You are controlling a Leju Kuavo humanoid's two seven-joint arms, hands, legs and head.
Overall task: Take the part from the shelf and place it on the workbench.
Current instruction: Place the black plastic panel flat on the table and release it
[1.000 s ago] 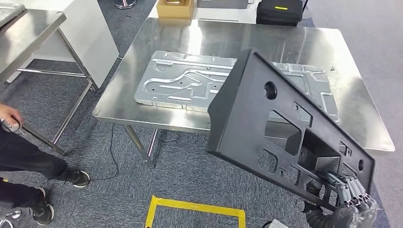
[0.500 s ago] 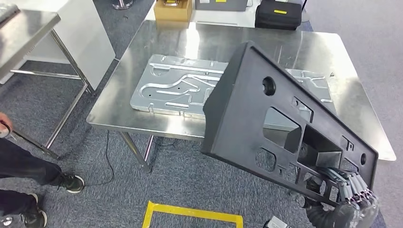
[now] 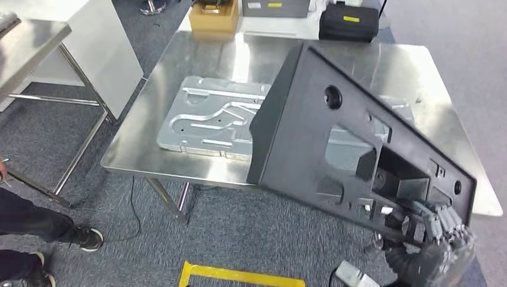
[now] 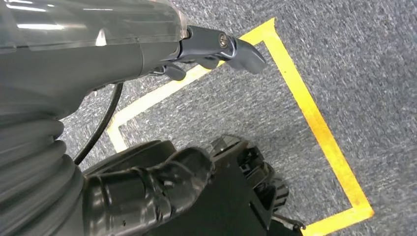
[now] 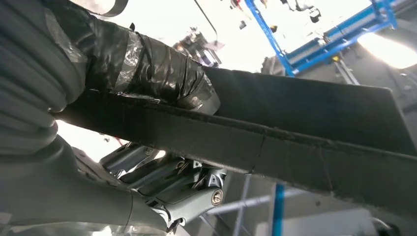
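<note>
here, a black panel carried toward the workbench

the right hand (image 3: 431, 230) grips the black part (image 3: 335, 137) by its near end. its long axis slants up and away from the hand, over the workbench (image 3: 269, 51). left hand (image 4: 216, 46): grasp unclear.

A good chunk of the metal plate (image 3: 215, 119) is hidden behind the black part (image 3: 335, 149), so its right half can't be made out. The right robot hand (image 3: 433, 230) is mostly in view, fingers in front of that part, with its wrist cut off around 5 o'clock. A person's legs (image 3: 36, 227) are clipped by the edge at 8 o'clock. The left robot hand (image 4: 216, 46) is out of the head view.
</note>
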